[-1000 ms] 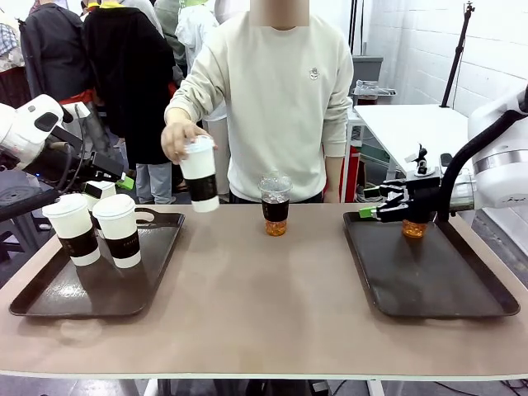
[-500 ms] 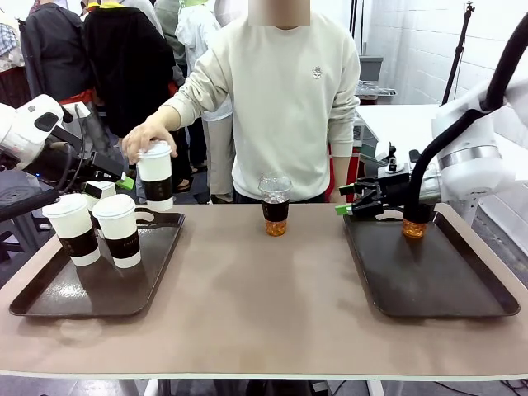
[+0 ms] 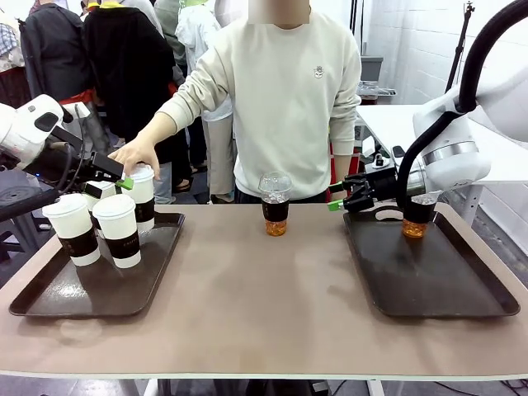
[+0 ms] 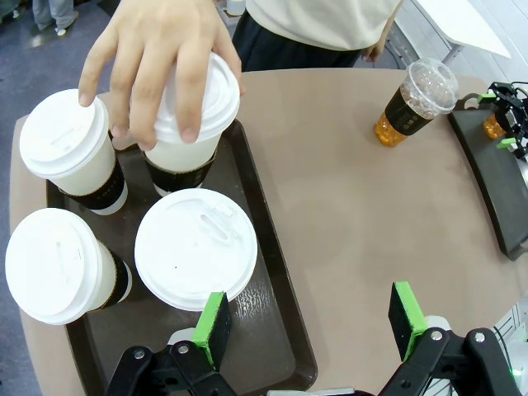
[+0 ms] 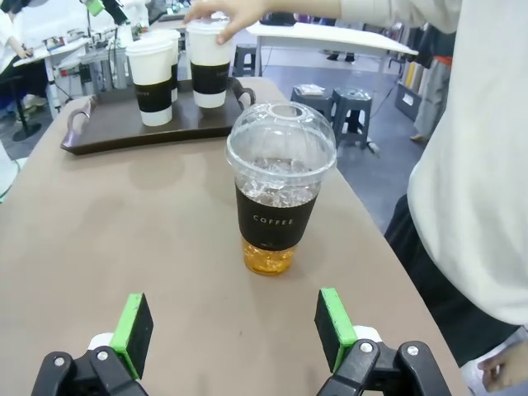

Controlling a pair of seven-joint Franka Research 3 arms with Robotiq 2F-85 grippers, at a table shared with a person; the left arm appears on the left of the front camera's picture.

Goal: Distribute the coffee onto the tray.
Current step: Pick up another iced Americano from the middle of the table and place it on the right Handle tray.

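Several white lidded coffee cups with dark sleeves stand on the left tray (image 3: 49, 301), among them one at the front (image 3: 118, 230). The person's hand (image 3: 136, 157) rests on the lid of the rear cup (image 4: 191, 124), which stands on that tray. A clear dome-lidded cup of amber drink (image 3: 275, 205) stands at the table's far middle. Another amber cup (image 3: 415, 218) sits on the right tray (image 3: 437, 280), partly behind the right arm. My right gripper (image 5: 233, 328) is open, pointing at the middle cup (image 5: 280, 198) from a short way off. Above the left tray, my left gripper (image 4: 309, 322) hangs open.
The person stands at the far side behind the middle of the table. Bare tabletop (image 3: 264, 289) lies between the two trays. The near part of the right tray is bare. People stand behind the far left of the table.
The person's hand carried a white cup down and left, setting it on the left tray. My right gripper moved left, away from the amber cup on the right tray, toward the middle cup.
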